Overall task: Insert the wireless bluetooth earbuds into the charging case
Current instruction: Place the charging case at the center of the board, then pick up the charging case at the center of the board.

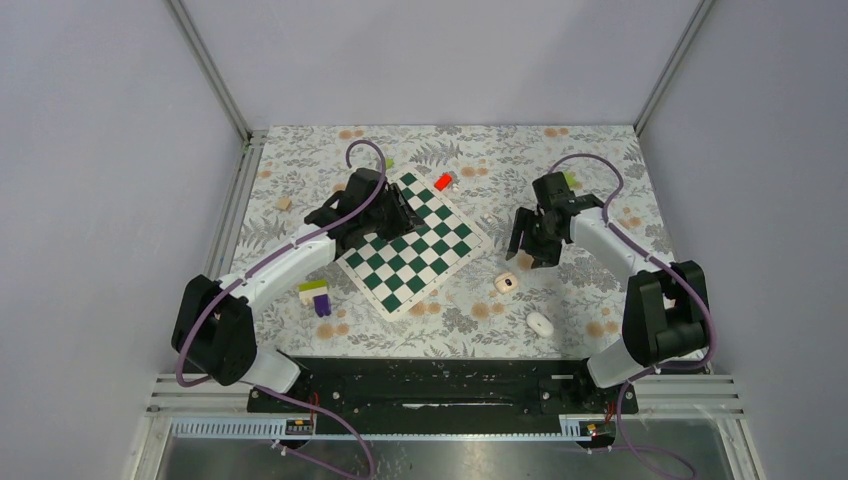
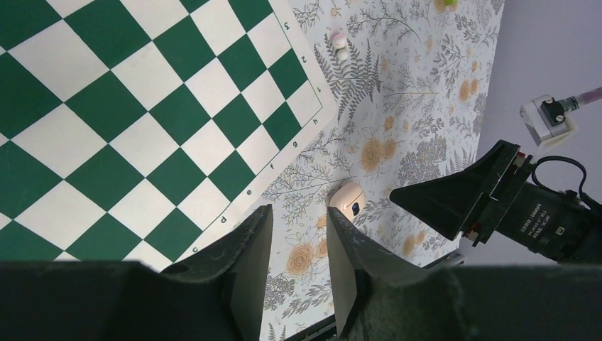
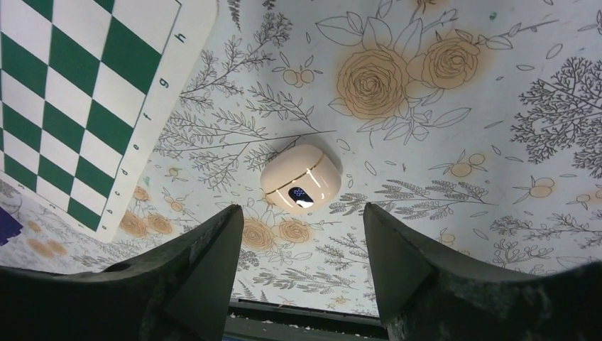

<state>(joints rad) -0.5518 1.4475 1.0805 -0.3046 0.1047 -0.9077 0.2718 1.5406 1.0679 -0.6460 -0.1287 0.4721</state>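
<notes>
Floral cloth bears a smooth rounded charging case near spread, empty right fingers; left fingers slightly parted, empty.

Premises: a robotics test cell, not a domestic or commercial setting. Plain grey panel walls on aluminium posts enclose the table on its left, far and right sides. The left arm and right arm, both cabled, are bolted to a black base plate at the near edge. A floral cloth carries a chessboard mat and scattered small blocks.
</notes>
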